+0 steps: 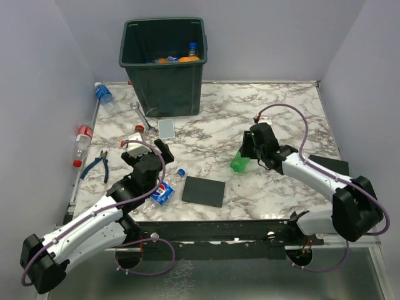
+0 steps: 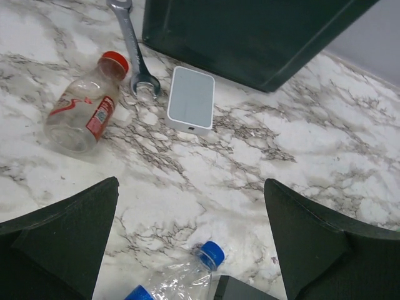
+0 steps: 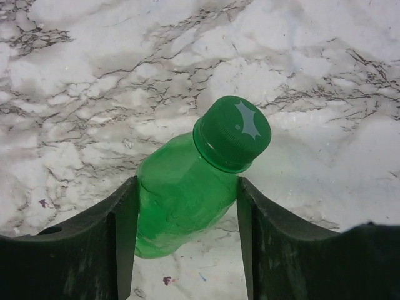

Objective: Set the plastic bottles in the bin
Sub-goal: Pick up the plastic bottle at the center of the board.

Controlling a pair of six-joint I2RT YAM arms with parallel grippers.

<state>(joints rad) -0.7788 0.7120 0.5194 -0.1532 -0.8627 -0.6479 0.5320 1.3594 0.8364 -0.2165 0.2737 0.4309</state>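
bin (image 1: 164, 62): dark green, upright, far bench (image 1: 281, 112) edge, bottles (image 1: 181, 59) inside.
green bottle (image 3: 187, 200): capped, tilted, mid-bench.
Pepsi bottle (image 1: 164, 192): crushed, lying flat.

Three cameras: one overhead, two on the wrists.
The top view looks down from above the near edge of the table (image 1: 281, 112), facing across it to the bin (image 1: 164, 81). The left wrist view looks down at close range, sharing the wrench (image 2: 132, 47) and bin wall. The right wrist view sits very close on the green bottle (image 3: 181, 200), also seen from above.
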